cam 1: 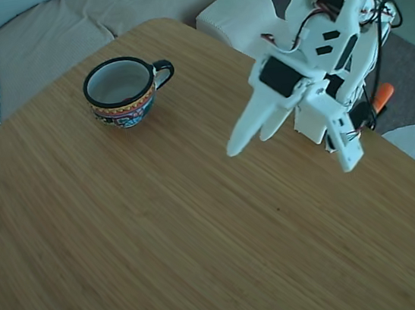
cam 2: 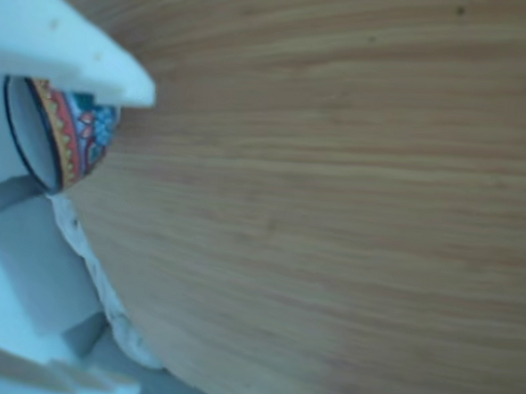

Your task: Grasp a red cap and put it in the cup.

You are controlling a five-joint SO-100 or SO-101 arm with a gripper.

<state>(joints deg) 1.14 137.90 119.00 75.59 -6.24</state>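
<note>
The cup (cam 1: 123, 92) stands upright at the back left of the wooden table (cam 1: 165, 237) in the fixed view, with its handle to the right and nothing visible inside. My white gripper (cam 1: 248, 142) hangs above the table well to the right of the cup, pointing down and left. Its fingers are wide apart with nothing between them. The other view lies on its side. It shows one white finger (cam 2: 75, 52) at the top left, partly covering the cup (cam 2: 74, 145). The red cap is in neither view.
An orange clamp handle (cam 1: 383, 94) sticks out behind the arm's base at the table's right edge. A beige sofa (cam 1: 61, 29) and a white cushion (cam 1: 238, 13) lie beyond the far edge. Bare wood fills the table's middle and front.
</note>
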